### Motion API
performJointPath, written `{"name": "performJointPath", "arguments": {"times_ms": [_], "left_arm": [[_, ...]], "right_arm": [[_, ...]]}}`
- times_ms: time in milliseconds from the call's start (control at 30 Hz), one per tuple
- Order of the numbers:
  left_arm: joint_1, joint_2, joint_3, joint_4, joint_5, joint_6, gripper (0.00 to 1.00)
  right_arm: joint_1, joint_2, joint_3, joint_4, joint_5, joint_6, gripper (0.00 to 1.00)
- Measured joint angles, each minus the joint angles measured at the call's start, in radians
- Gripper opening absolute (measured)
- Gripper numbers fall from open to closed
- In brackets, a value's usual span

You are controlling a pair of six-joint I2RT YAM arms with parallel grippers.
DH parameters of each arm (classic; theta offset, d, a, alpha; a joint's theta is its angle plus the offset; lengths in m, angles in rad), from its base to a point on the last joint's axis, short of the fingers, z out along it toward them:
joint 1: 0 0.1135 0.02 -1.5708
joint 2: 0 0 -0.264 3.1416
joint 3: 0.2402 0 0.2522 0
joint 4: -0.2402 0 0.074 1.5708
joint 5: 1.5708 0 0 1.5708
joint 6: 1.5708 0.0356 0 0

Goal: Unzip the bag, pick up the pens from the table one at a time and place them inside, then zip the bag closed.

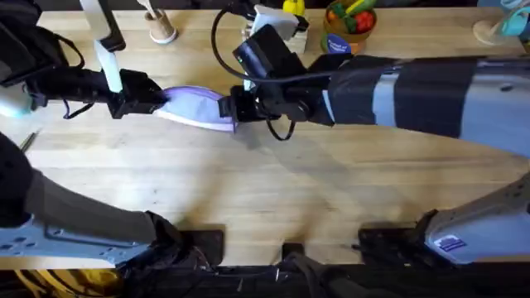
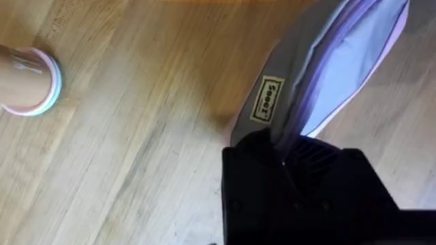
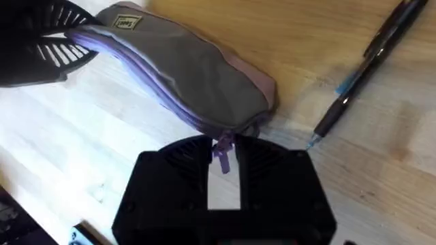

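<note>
The lavender bag (image 1: pixel 199 108) is held above the table (image 1: pixel 273 199) between my two grippers. My left gripper (image 1: pixel 159 101) is shut on its left end, and the left wrist view shows the fabric (image 2: pixel 327 68) with a small label pinched at the fingertips (image 2: pixel 286 146). At the bag's right end my right gripper (image 1: pixel 235 108) is closing on the purple zipper pull (image 3: pixel 223 152). In the right wrist view a black pen (image 3: pixel 371 61) lies on the wood just past the bag (image 3: pixel 184 75), and the left gripper (image 3: pixel 41 41) holds the far end.
A tan cup (image 1: pixel 162 29) with pale sticks stands at the back left and appears in the left wrist view as the cup (image 2: pixel 27 78). A white box (image 1: pixel 277 21) and a fruit bowl (image 1: pixel 352 21) sit along the back edge. The near half of the table is bare wood.
</note>
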Motion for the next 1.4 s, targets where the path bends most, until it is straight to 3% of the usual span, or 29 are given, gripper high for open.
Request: {"name": "performJointPath", "arguments": {"times_ms": [67,233,600,733,1067,1400], "left_arm": [[0.000,0.000,0.000,0.000,0.000,0.000,0.042],[0.000,0.000,0.000,0.000,0.000,0.000,0.042],[0.000,0.000,0.000,0.000,0.000,0.000,0.042],[0.000,0.000,0.000,-0.001,0.001,0.000,0.042],[-0.017,0.000,0.000,-0.016,0.035,-0.003,0.042],[-0.017,0.000,0.000,-0.016,0.038,-0.004,0.042]], "right_arm": [[0.000,0.000,0.000,0.000,0.000,0.000,0.208],[-0.002,0.000,0.000,0.000,-0.001,0.000,0.046],[-0.004,-0.004,0.000,-0.002,-0.002,-0.017,0.036],[-0.009,-0.077,-0.002,-0.027,-0.001,-0.066,0.030],[-0.084,-0.140,0.000,-0.090,-0.029,-0.116,0.030],[-0.117,-0.140,0.007,-0.025,-0.044,-0.216,0.030]]}}
